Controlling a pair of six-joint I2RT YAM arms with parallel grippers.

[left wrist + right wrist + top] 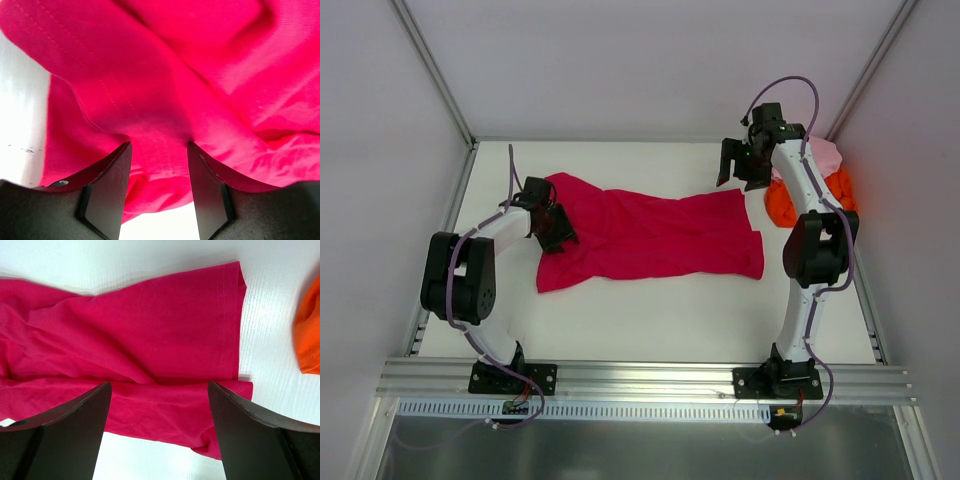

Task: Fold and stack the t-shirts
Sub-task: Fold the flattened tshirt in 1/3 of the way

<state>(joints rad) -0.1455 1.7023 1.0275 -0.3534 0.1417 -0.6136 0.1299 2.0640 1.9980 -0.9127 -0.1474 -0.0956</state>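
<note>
Currently the crimson t-shirt lies spread out flat-ish across the middle of the table, long axis left to right, hem end at the right, some wrinkles along the middle. Not folded.

Left gripper is down on the shirt's left end. Wrist view: a bunched ridge of crimson cloth fills the gap between the two fingers, inner faces not pressed against fabric, so it's not clamped on that fold, jaws partway closed. White table shows at the left edge of that view.

Left arm: elbow folded back near its base, forearm angled forward and right, wrist pitched down onto the cloth.

Right gripper hovers above the far right corner of the shirt, jaws wide apart, nothing between them. Its wrist view looks straight down on the hem end, which is doubled over near the bottom edge; the fingers are clear of the cloth.

Right arm: stretched up and toward the far side, elbow high, wrist turned left.

Pale pink t-shirt and orange t-shirt are crumpled together in the far right corner, partly hidden behind the right arm, just beside the crimson hem but apart from it.
</note>
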